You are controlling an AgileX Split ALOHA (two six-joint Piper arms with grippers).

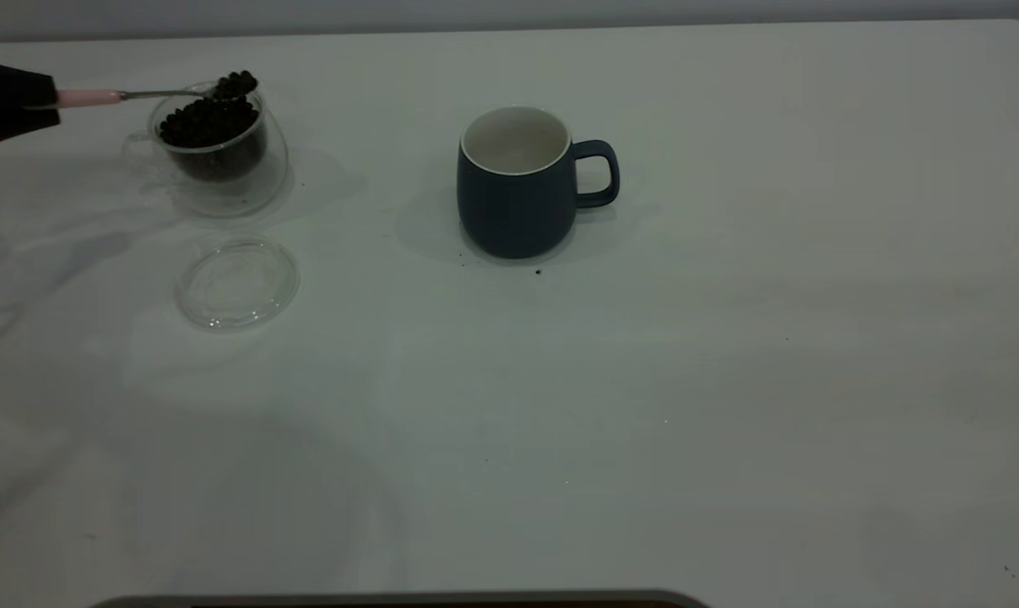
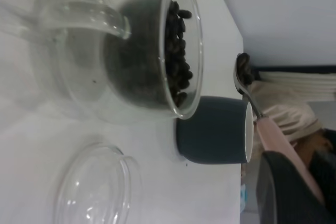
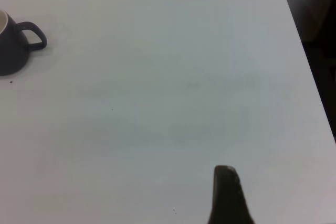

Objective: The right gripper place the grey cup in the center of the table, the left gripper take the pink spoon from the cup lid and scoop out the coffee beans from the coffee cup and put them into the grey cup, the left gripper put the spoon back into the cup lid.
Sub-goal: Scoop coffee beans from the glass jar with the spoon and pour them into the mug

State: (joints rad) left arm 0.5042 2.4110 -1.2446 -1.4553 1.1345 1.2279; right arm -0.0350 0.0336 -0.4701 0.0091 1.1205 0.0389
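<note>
The grey cup [image 1: 517, 203] stands upright and empty near the middle of the table [image 1: 729, 380], its handle towards the right. At the far left, the clear coffee cup [image 1: 218, 160] holds coffee beans [image 1: 205, 122]. My left gripper [image 1: 49, 100] is shut on the pink spoon [image 1: 91, 97] by its handle. The spoon's metal bowl hovers over the coffee cup's far rim, heaped with beans [image 1: 235, 84]. The cup lid [image 1: 237, 283] lies empty in front of the coffee cup. In the left wrist view the pink spoon [image 2: 273, 135] reaches past the grey cup [image 2: 210, 135]. My right gripper [image 3: 227, 192] hangs over bare table, far from the grey cup [image 3: 10, 51].
A few dark specks [image 1: 538, 272] lie by the grey cup's base. The table's right edge [image 3: 307, 66] drops off beside the right arm. A dark rim [image 1: 408, 599] runs along the near edge of the exterior view.
</note>
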